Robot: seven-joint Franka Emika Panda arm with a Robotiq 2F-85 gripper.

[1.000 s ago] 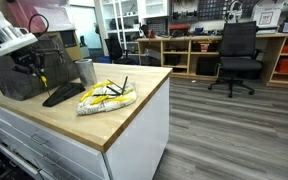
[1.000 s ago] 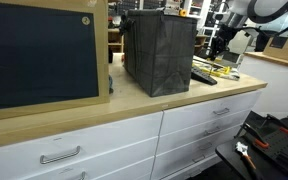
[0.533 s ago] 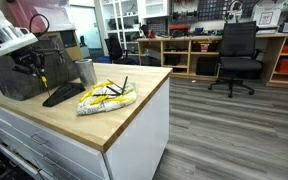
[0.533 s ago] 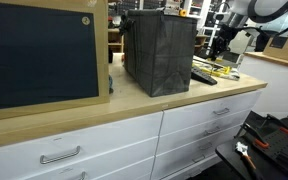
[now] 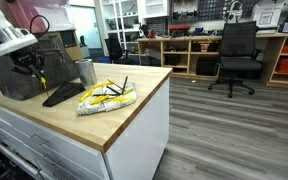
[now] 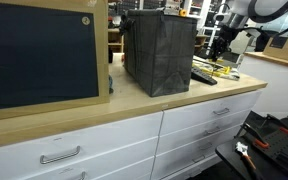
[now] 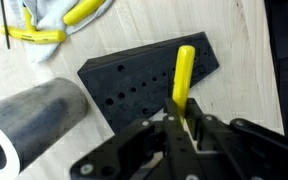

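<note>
Presently: claw [image 7: 181, 128] clamped together on a yellow stick [image 7: 184, 70], poised over a black block [image 7: 134, 85] drilled with holes. Whether the stick's far end touches the block cannot be told.

Change over the last second: none. Claw, stick and block stand as before, so the grip is holding steady.

Around: metal cup [image 7: 34, 118] just beside the block, the closest obstacle; cloth [image 5: 106, 97] with yellow pieces near, on the wooden counter [image 5: 134, 110]; dark box [image 6: 159, 52] close by the arm; office chair [image 5: 236, 55] well apart.
</note>
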